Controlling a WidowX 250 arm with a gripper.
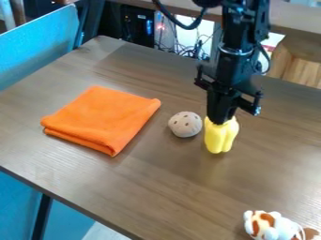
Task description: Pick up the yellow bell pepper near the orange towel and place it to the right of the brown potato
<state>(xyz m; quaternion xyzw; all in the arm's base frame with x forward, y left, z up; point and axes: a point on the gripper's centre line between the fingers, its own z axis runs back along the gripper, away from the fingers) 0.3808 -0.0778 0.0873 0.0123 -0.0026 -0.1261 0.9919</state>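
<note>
A black robot arm (235,65) hangs down from the top edge, right of centre, over a brown wood-patterned table (188,187). At its lower end, the claw (220,122) is narrow and appears to be closed on the top of a yellow toy pepper (219,140). The pepper is roughly upright, leaning slightly, just right of the table's middle. Whether its base touches the tabletop or hangs a little above it cannot be told.

As for progress, the claw has reached the pepper and seems to have a grip on it, so the picking-up part looks done or nearly done. Letting go of the pepper is not yet done, and how much carrying remains cannot be judged from this view.

Just beside the pepper, on the left in the view, sits a pale round ball (186,124) with dark spots; a small gap seems to separate them. Farther left lies a folded orange cloth (102,119), flat, with nothing on it. Near the bottom right corner, well apart from the claw, is a white and orange-brown stuffed toy (270,226), partly cut off by the edge. Behind the table are tangled cables (194,44).
</note>
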